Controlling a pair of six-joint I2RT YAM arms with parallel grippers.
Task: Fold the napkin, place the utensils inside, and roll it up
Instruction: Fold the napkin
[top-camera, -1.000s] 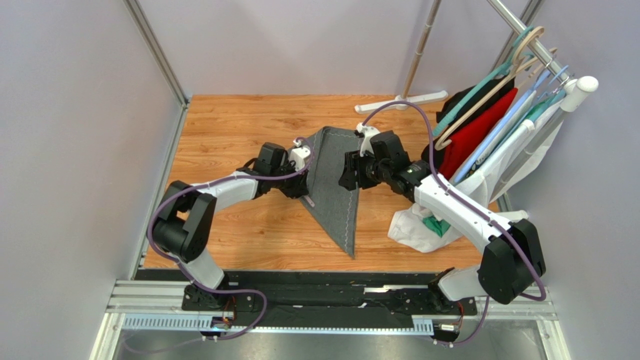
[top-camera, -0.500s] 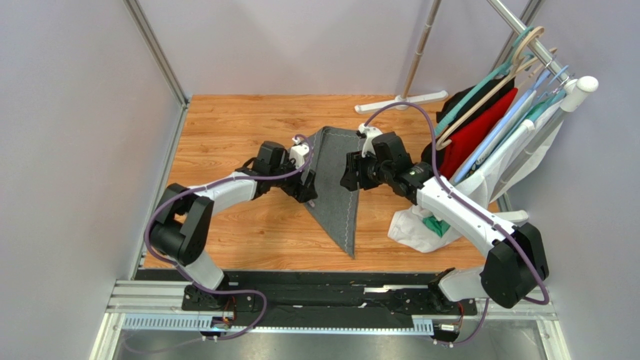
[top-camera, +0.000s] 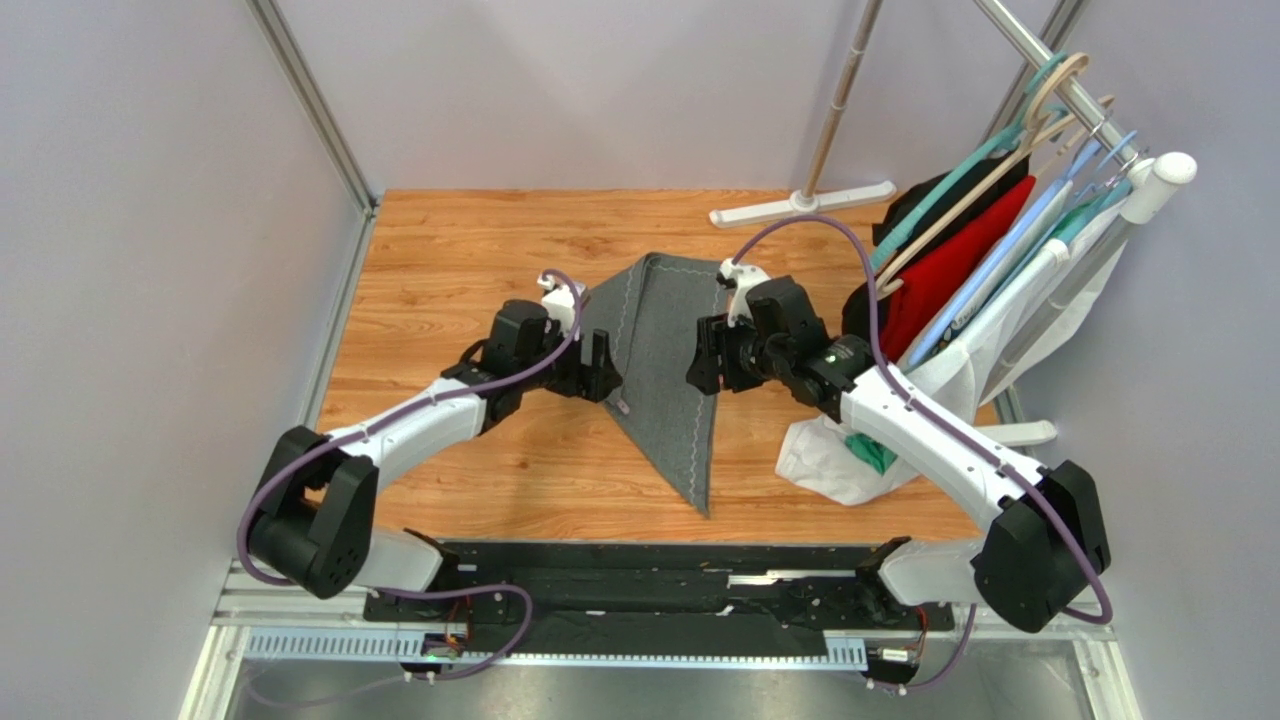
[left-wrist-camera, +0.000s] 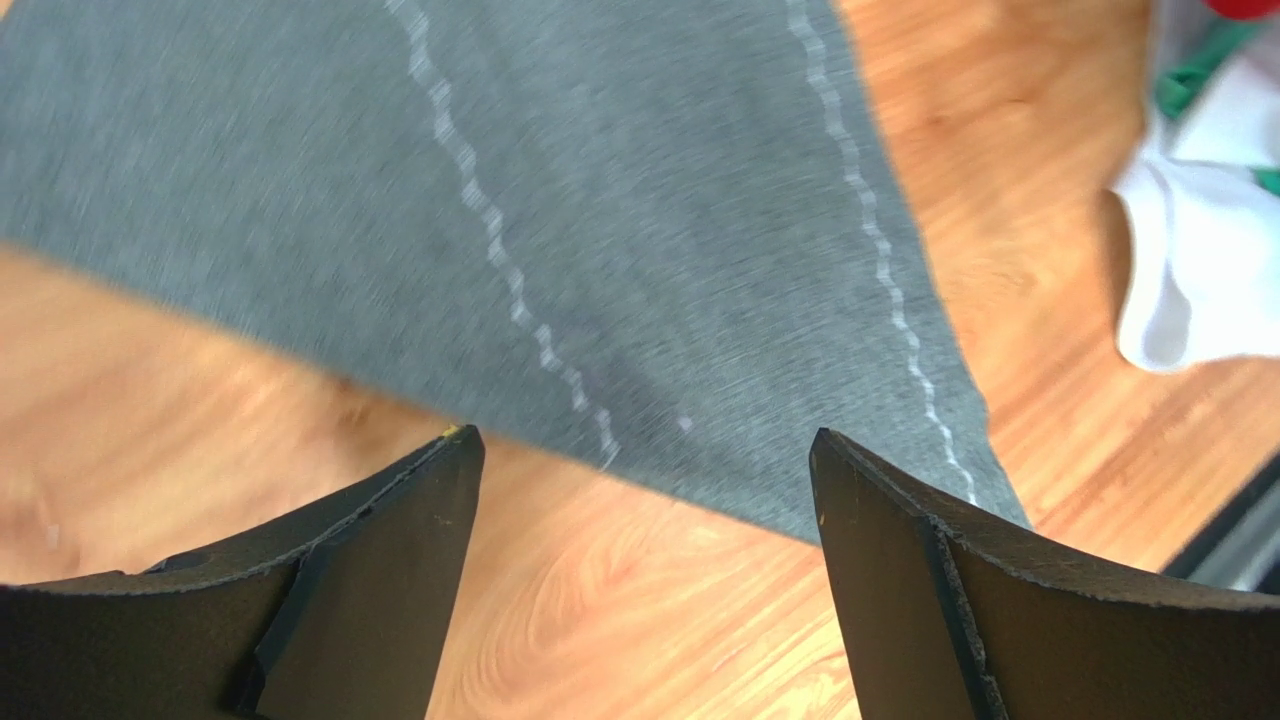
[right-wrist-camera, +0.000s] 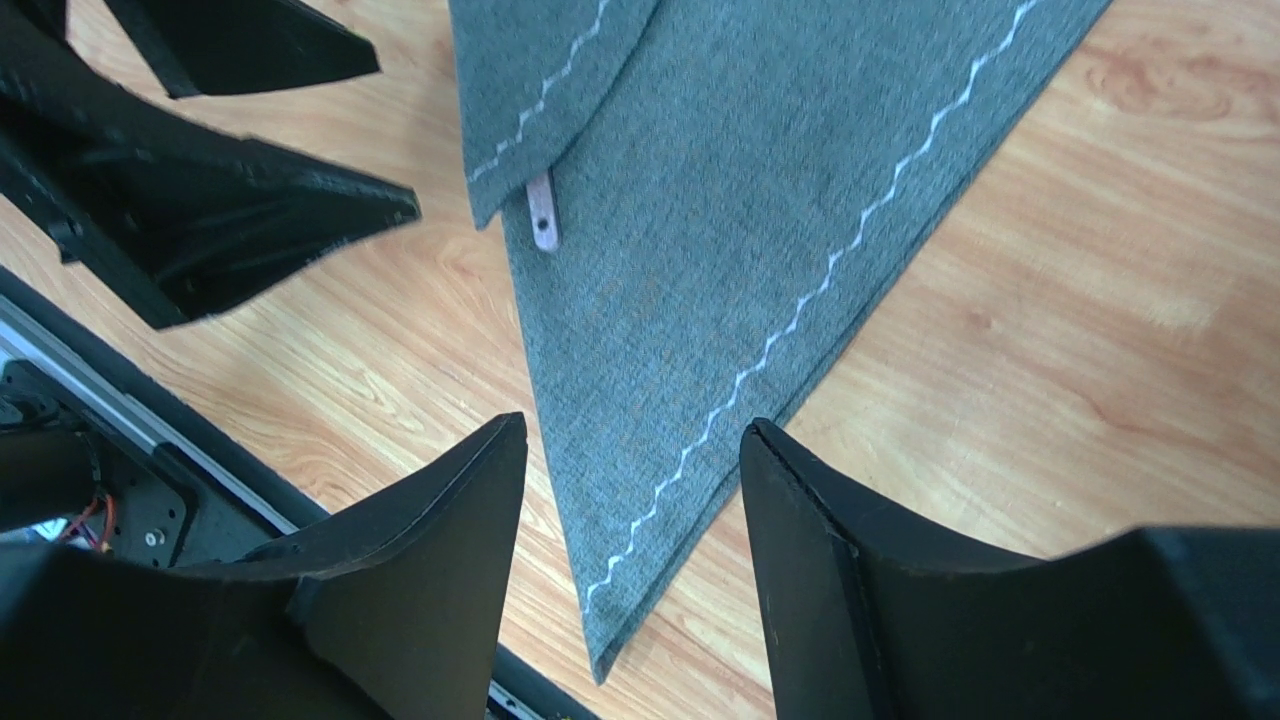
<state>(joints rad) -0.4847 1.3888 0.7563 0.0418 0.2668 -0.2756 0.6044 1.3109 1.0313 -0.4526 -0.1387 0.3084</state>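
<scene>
One wooden table carries everything, and mid-table lies the napkin, folded into a long dark grey triangle with its point toward the near edge. It lies as it did a second ago.

The left arm is what has changed. It has swung back and to the left, so its elbow now sits nearer the rail. The left gripper, which was pinching the napkin's left fold a second ago, has let go. Its fingers are spread wide with nothing between them, just off the cloth's left edge.

The right arm has barely shifted. The right gripper hangs over the napkin's right side with its fingers parted and nothing between them (the stitched edge shows through the gap).

Red and black garments hang at the table's far right corner, well clear of the napkin. A white cloth is heaped below them, and the right arm passes over its top edge.

The utensil shows only as a pale pink tip at the napkin's left edge. The folded-over cloth hides the rest, so I cannot tell how many lie inside.
</scene>
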